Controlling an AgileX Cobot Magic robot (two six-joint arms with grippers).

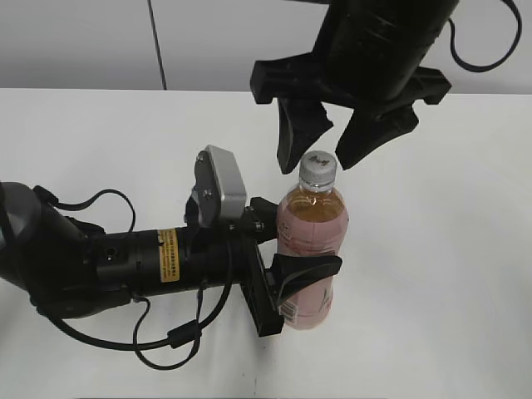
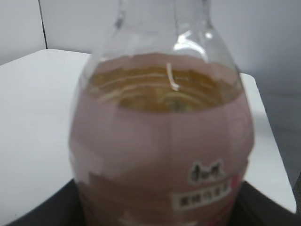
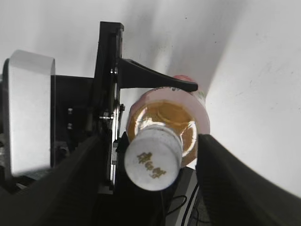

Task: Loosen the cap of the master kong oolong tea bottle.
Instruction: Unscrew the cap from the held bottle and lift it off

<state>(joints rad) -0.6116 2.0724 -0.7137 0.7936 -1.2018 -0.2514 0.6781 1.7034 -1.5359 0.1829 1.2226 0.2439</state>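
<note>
We see a white worktop (image 1: 100, 141) carrying everything. Reaching in from the left, the left arm lies low along it, and its left pincer (image 1: 293, 249) is pinching the master kong oolong tea bottle (image 1: 309, 249) around the pink-labelled body, one finger on either side. The bottle stands upright near the middle of the worktop, amber tea showing above the label. Above it, we find the right pincer (image 1: 320, 143) hanging spread, its two dark fingers on either side of the cap (image 1: 317, 170) and apart from it. In the right wrist view the cap (image 3: 153, 159) sits between those fingers with gaps both sides.
</note>
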